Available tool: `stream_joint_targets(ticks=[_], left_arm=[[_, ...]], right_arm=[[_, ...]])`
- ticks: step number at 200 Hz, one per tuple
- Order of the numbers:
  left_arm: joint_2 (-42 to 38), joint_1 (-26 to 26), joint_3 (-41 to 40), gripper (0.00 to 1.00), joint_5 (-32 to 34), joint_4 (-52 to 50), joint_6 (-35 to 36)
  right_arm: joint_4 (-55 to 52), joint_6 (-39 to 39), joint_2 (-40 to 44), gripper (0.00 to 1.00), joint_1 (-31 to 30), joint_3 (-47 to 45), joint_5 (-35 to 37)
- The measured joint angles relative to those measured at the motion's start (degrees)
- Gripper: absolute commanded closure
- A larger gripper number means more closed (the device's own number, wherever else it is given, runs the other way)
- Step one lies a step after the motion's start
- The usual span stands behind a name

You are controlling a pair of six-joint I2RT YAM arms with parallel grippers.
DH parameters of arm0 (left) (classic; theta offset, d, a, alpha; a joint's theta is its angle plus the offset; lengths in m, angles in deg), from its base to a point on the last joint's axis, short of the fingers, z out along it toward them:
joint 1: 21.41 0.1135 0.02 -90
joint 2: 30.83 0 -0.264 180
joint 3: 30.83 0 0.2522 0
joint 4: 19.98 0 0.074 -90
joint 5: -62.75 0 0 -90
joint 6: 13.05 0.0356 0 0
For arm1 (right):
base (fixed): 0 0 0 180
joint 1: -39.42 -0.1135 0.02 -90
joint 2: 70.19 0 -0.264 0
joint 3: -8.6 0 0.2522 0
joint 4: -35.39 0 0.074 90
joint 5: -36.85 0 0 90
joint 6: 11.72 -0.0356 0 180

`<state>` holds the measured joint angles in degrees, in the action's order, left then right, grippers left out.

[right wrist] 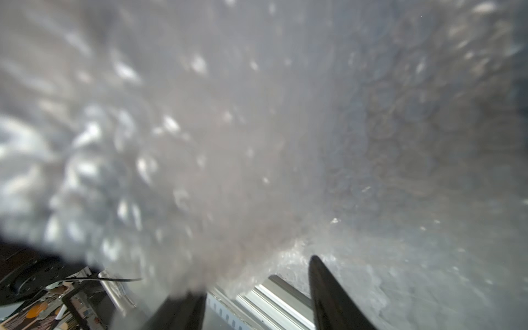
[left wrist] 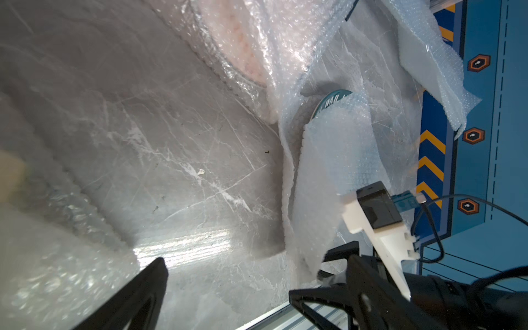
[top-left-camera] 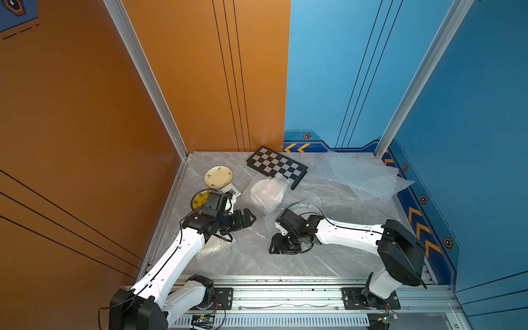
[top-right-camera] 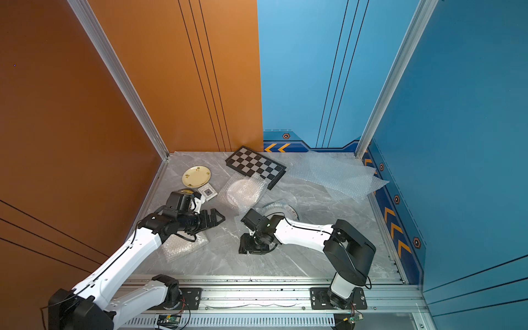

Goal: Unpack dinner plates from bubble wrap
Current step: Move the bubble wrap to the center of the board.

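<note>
View from my station: left claw [left wrist: 225, 277] spread wide and empty over the counter [top-left-camera: 343, 251]. Right claw [right wrist: 251, 285] has its jaws parted, with blurred bubble wrap [right wrist: 200, 143] hanging before it. Pale yellow plate [top-left-camera: 218, 176] and dark-rimmed plate [top-left-camera: 200, 198] lie bare at left. The wrapped plate [top-left-camera: 265, 193] rests beside the checkerboard [top-left-camera: 277, 165].

We see only part of the dark-rimmed plate [top-left-camera: 198, 200]; the left arm [top-left-camera: 215, 204] covers the rest. The lettered plate [left wrist: 333, 98] sits mostly under bubble wrap [left wrist: 337, 148], words unreadable to us. The wrapped plate [top-left-camera: 265, 192] has its pattern hidden. In the right wrist view the bubble wrap is all blur. The card [top-left-camera: 231, 190] has print too small.
</note>
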<state>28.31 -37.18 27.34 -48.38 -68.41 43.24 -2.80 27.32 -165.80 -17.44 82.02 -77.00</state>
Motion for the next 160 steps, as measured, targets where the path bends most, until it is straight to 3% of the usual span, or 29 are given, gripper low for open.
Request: stream_joint_targets(ticks=[41, 105, 160], left_arm=[[-0.02, 0.46, -0.13, 0.02, 0.04, -0.31, -0.39], [3.54, 0.46, -0.48, 0.00, -3.06, 2.27, -1.36], [8.48, -0.04, -3.74, 0.12, -6.21, 8.79, -5.05]], right_arm=[[-1.16, 1.01, 2.45, 0.28, 2.08, 3.30, -2.34], [-5.14, 0.96, 14.84, 0.28, 16.63, 3.34, -0.07], [-7.78, 0.96, 15.08, 0.27, 22.16, 3.17, 4.11]])
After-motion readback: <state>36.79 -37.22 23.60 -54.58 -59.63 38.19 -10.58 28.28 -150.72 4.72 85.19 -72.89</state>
